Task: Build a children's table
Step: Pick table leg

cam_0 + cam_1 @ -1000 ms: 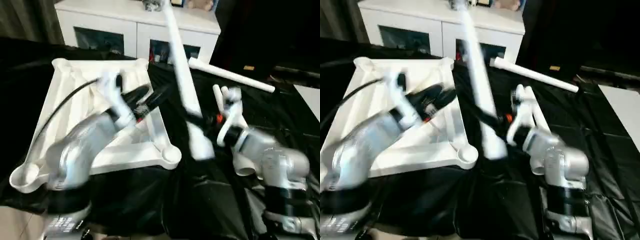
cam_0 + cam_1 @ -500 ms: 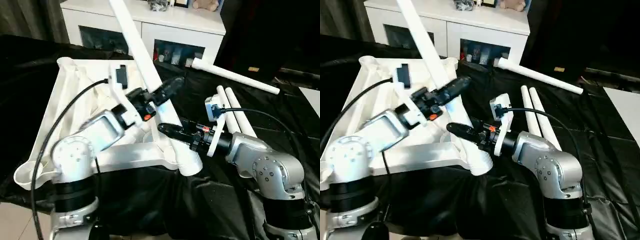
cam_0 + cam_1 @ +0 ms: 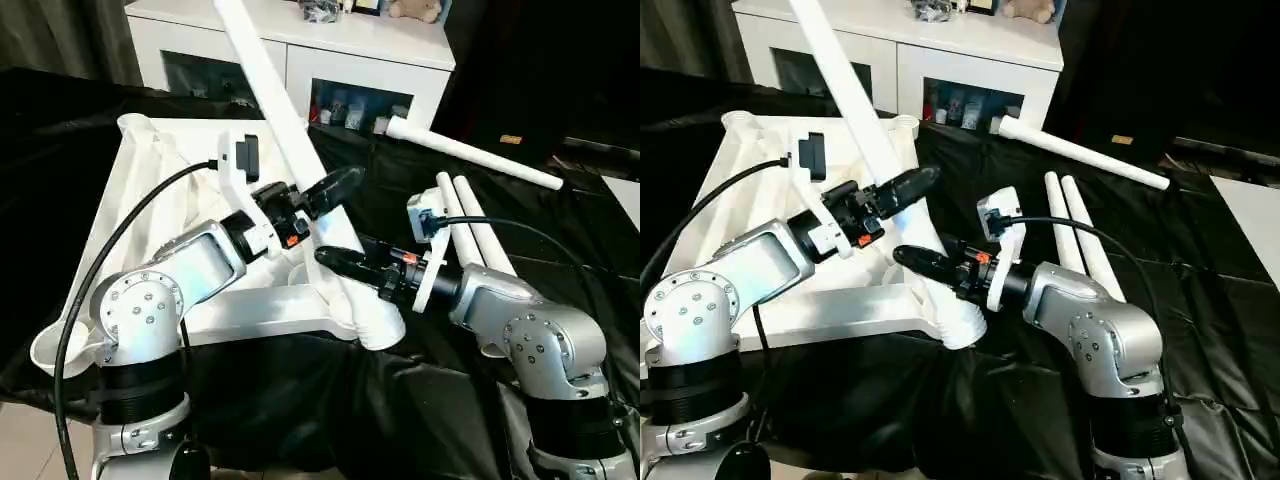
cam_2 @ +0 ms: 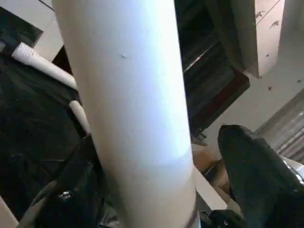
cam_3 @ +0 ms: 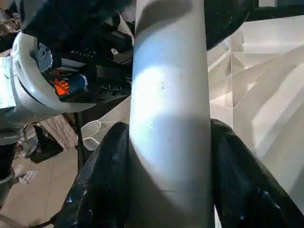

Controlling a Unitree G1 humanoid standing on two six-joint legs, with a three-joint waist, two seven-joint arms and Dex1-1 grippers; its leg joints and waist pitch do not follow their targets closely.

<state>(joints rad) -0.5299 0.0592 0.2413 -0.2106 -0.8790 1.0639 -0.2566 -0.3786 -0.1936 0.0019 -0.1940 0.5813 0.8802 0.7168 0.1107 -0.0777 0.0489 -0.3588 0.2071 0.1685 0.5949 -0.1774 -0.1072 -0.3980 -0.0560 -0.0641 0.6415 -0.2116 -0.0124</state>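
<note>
Long white tapered plastic leg (image 3: 285,130) slants up over the white ribbed plastic tabletop (image 3: 140,215), foot at the near corner socket (image 3: 372,322). Right tool (image 3: 345,262) clenched on it low; left tool (image 3: 322,190) straddles it higher, grip unclear. Light, stiff, smooth: best held low.

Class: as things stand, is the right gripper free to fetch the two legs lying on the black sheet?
Probably not. The right gripper is shut on the raised leg at the tabletop; the two legs lie unobstructed beside its arm.
</note>
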